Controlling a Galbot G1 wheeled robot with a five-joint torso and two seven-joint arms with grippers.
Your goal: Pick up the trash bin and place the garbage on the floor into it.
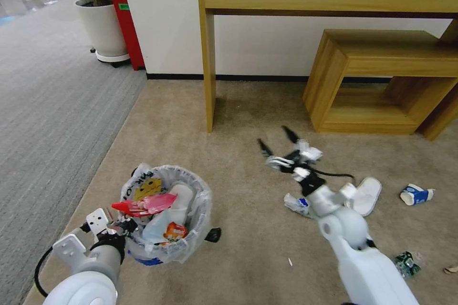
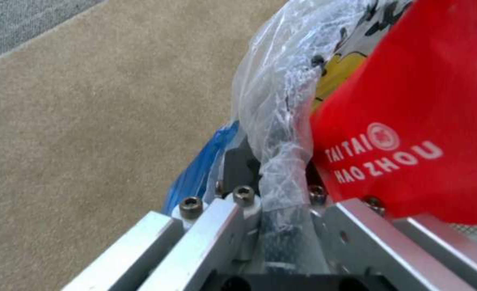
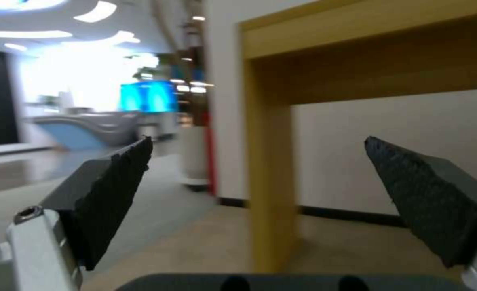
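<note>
My left claw (image 1: 125, 228) pinches the rim of the bin (image 1: 183, 243), whose clear liner (image 2: 281, 121) bunches between my fingers; a red wrapper (image 1: 143, 205) lies across the fill just beyond them. My right claw (image 1: 276, 145) hangs above the carpet with jaws spread wide and nothing between them. Behind that wrist lie a slipper (image 1: 367, 195) and crushed bottle (image 1: 296, 203), and off to its right a cup (image 1: 416, 195). The desk leg (image 3: 271, 169) stands ahead.
</note>
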